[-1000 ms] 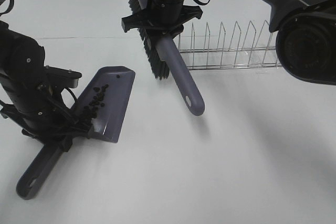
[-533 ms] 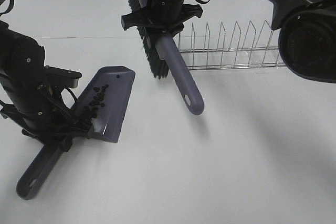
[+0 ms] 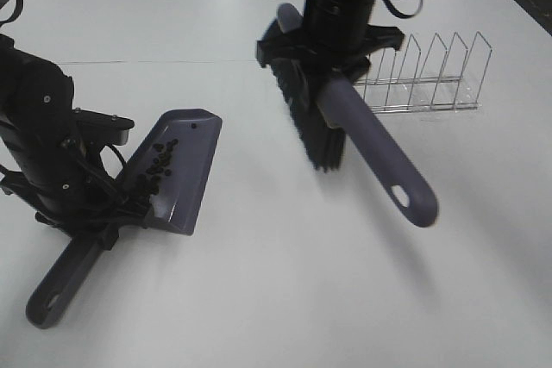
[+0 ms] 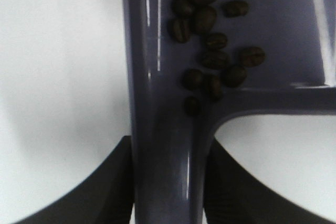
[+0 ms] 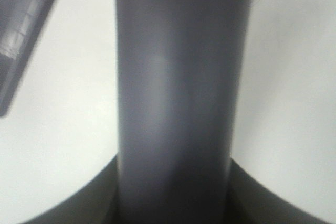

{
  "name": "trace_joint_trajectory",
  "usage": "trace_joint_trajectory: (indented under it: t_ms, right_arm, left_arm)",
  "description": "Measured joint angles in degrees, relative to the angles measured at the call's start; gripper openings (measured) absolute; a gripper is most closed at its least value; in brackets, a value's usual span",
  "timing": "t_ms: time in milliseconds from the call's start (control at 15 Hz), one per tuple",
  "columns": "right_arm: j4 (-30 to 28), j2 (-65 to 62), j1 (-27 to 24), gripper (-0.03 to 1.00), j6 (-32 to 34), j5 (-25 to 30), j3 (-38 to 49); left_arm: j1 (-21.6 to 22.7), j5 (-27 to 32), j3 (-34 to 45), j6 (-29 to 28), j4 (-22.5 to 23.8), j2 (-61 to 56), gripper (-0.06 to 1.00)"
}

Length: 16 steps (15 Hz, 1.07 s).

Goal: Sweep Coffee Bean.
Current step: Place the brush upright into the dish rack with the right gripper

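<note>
The coffee beans lie in the dustpan, just ahead of the left hand clamped on its handle. The right hand, gripping the brush, hangs well apart.

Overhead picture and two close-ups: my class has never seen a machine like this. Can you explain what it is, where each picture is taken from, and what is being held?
It is a robot with two arms, each ending in a clamp called a gripper. The wide picture comes from a camera mounted high above a white table. The close-ups come from cameras on the arms' wrists. The left gripper is shut on the handle of a grey-purple dustpan, which holds the coffee beans. The right gripper is shut on a brush, held at a slant. A wire rack stands behind.
</note>
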Motion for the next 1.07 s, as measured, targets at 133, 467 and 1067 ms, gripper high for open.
trace_joint_trajectory:
  t_ms: [133, 467, 1067]
  right_arm:
    - [-0.06, -3.44, -5.16, 0.29, -0.17, 0.40, 9.63]
    - [-0.46, -4.53, -12.61, 0.29, -2.75, 0.40, 14.55]
    - [-3.72, 1.20, -17.53, 0.29, -3.21, 0.34, 14.50]
  left_arm:
    - [0.00, 0.00, 0.00, 0.00, 0.00, 0.00, 0.33]
    - [0.00, 0.06, 0.00, 0.00, 0.00, 0.00, 0.33]
    - [0.00, 2.01, -0.11, 0.00, -0.74, 0.00, 0.33]
